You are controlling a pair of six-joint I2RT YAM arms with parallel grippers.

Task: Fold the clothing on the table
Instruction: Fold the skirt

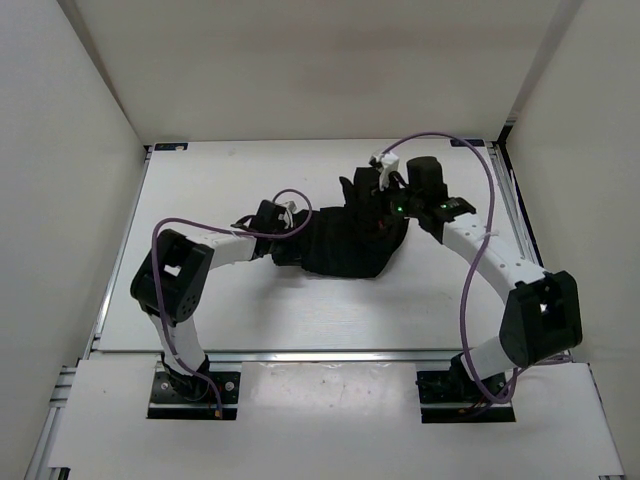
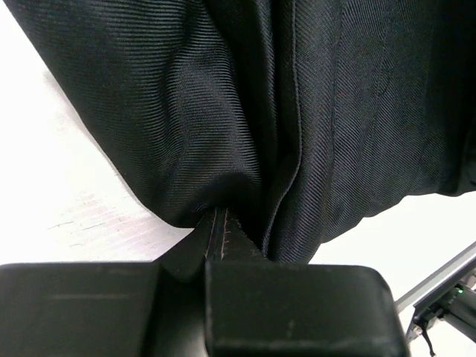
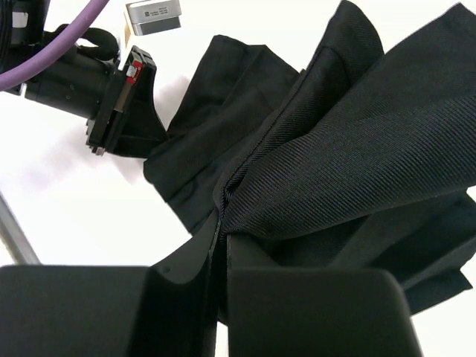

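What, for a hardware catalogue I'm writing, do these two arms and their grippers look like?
Both arms match: the left arm and right arm have white tubular links joined by chunky black joint housings, with a purple cable looping along each. A small green light glows near the right wrist. The left gripper and right gripper are matte black, with flat blocky fingers.

I read the clothing (image 2: 335, 111) as matt black woven cloth, finely ribbed, soft and creased. The left gripper (image 2: 219, 230) and right gripper (image 3: 222, 230) look like matt black plastic, faintly scuffed. The table (image 1: 250, 310) is smooth white with a dull sheen and faint grain. At five o'clock in the left wrist view, a rail (image 2: 435, 282) shows grey metal. The cable (image 1: 468, 290) has a smooth purple jacket.
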